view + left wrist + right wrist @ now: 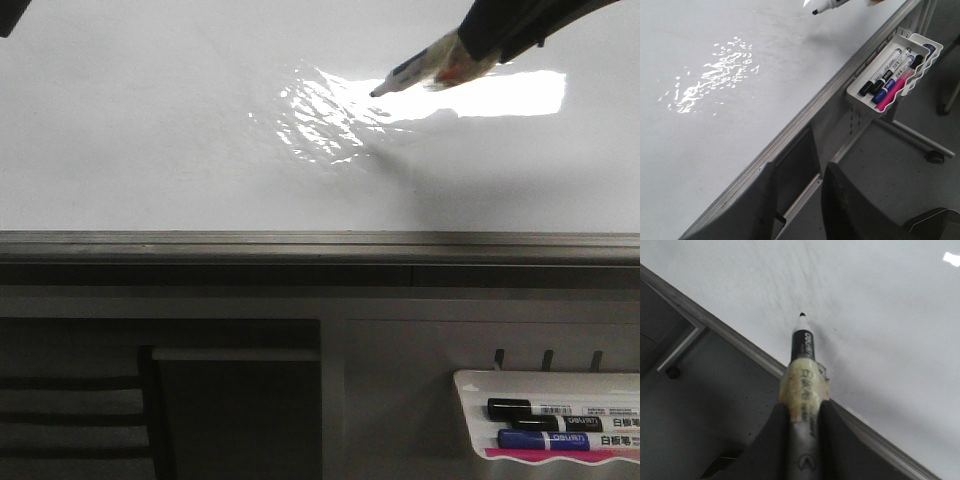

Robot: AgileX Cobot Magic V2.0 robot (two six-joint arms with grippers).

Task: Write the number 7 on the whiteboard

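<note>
The whiteboard (150, 130) lies flat, glossy white, with a bright rectangular glare at the back right and a grey edge rail (300, 245) along the front. I see no number 7 on it. My right gripper (480, 45) reaches in from the back right, shut on a taped marker (430, 65). The marker's dark tip (375, 93) points left, close over the board and apart from its shadow. The right wrist view shows the gripper (804, 412) clamped on the marker (802, 380). My left gripper (800, 200) is open and empty over the board's edge.
A white marker tray (470, 385) hangs below the rail at the front right and holds black, blue and pink markers (545, 425). It also shows in the left wrist view (935, 50). Beneath the board are the stand's legs and a caster (935, 157).
</note>
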